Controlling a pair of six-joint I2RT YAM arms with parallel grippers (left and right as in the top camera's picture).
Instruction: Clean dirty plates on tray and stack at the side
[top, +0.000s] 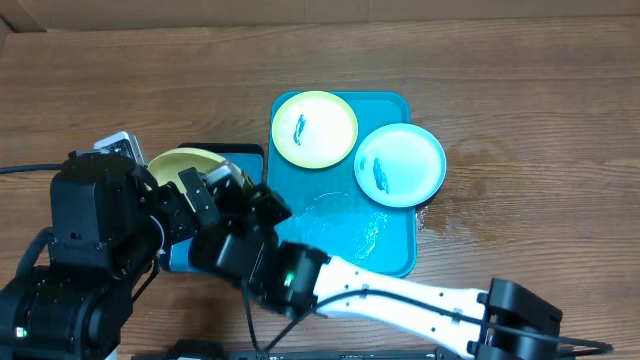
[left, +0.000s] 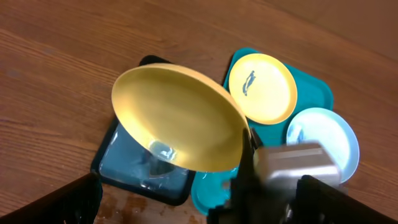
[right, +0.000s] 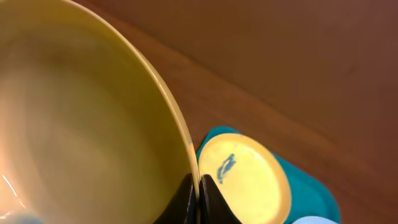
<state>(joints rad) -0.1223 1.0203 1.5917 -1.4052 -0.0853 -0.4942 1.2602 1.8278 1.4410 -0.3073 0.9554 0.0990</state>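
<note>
Table (top: 520, 60): brown wood grain, seen beyond the right pincer (right: 199, 186).
Small dark-rimmed tray (left: 124, 155): set on the wood beneath the pincer, wet inside.
Teal tray (top: 395, 255): laid flat just beside the small tray, to the pincer's right and beyond it.
Wet marks (top: 455, 215): seen on the wood past the teal tray's right edge, well apart from the pincer.

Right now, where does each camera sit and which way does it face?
Overhead: above the table, facing straight down at the teal tray; left arm and right arm show.
Left wrist: angled down at the lifted yellow plate; left hand fingers at bottom corners.
Right wrist: along that plate's rim, pinched by the right hand.
All share the smeared yellow plate.
</note>
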